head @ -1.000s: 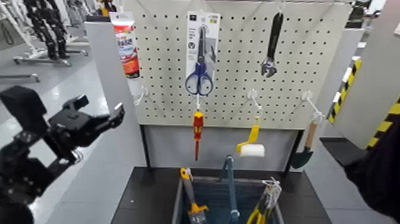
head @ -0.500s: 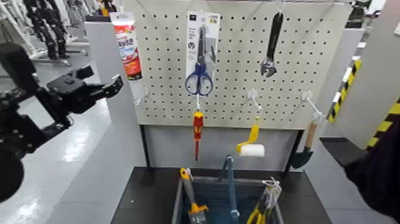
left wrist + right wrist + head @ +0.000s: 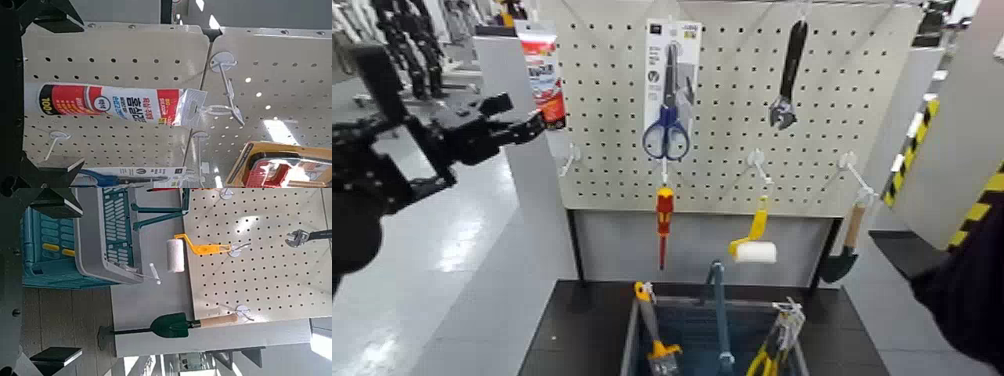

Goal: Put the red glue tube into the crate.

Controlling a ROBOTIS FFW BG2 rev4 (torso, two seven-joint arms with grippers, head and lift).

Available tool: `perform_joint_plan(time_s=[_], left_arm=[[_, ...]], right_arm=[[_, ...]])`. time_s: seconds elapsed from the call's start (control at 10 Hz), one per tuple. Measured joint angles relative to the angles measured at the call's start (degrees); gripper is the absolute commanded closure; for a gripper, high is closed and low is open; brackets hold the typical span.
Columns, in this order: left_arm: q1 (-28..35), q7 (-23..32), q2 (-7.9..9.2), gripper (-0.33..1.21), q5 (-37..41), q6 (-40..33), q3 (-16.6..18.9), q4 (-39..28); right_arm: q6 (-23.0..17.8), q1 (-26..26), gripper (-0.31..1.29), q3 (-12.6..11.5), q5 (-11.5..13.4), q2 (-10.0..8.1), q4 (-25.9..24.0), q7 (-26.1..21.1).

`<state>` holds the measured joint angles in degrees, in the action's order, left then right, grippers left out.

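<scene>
- Setup: we found the red-orange squeeze tube of glue with its white label (image 3: 544, 75) hanging at ten o'clock on the cream perforated metal board (image 3: 732, 100), at the edge nearest our left side.
- Left gripper (image 3: 523, 115): the black pincer stood open just beside the tube's lower end, toward eight o'clock from its middle. In the wrist view its two jaws stood wide apart on either side of the tube's line; nothing was gripped.
- Right gripper (image 3: 66, 280): open and empty, waiting at four o'clock in the head view.
- Target: the open-topped, grey-rimmed blue-teal crate (image 3: 631, 340) lay at six o'clock, holding an orange-handled scraper (image 3: 649, 318) and yellow-handled pliers (image 3: 762, 358). Its upright bar (image 3: 720, 310) stood mid-opening.
- Step in hand, as we judged it: line up and grip. We wanted the tube centred between both jaws before closing, wrist square to its flat body, with the bite well onto the body and not on the cap alone.
- Release: we judged a firm but measured squeeze best, then a draw along the hook's arm until the tube came free; pulling toward six o'clock might bend the hook or tear the tab.
- Caution: the blue-handled scissors (image 3: 667, 135) hung at three o'clock from the tube, so we favoured keeping the far jaw clear.
</scene>
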<state>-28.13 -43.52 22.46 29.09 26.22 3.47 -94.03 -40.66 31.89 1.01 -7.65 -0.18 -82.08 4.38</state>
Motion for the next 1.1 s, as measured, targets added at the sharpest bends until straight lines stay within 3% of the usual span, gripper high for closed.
perform_joint_plan(time_s=[0.5, 0.6, 0.7, 0.8, 1.1], left_arm=[[-8.6, -10.6, 0.94, 0.16, -0.6, 3.2, -4.7, 9.0], [-9.4, -11.3, 0.82, 0.36, -0.6, 3.3, -5.2, 9.8], [-10.2, -12.1, 0.76, 1.03, -0.6, 3.1, -5.7, 10.3], [-10.9, -12.7, 0.73, 1.18, -0.7, 2.7, -6.1, 10.8], [-11.4, -12.5, 0.44, 1.18, -1.1, 3.4, -6.4, 10.7]], right_arm=[[0.4, -0.2, 0.08, 0.2, 0.0, 0.00, -0.1, 0.5], [0.4, -0.2, 0.08, 0.1, 0.0, 0.00, -0.1, 0.6], [0.5, -0.3, 0.08, 0.1, 0.0, 0.00, -0.2, 0.8], [0.6, -0.3, 0.08, 0.1, 0.0, 0.00, -0.2, 0.9], [0.6, -0.2, 0.08, 0.0, 0.0, 0.00, -0.2, 0.9]])
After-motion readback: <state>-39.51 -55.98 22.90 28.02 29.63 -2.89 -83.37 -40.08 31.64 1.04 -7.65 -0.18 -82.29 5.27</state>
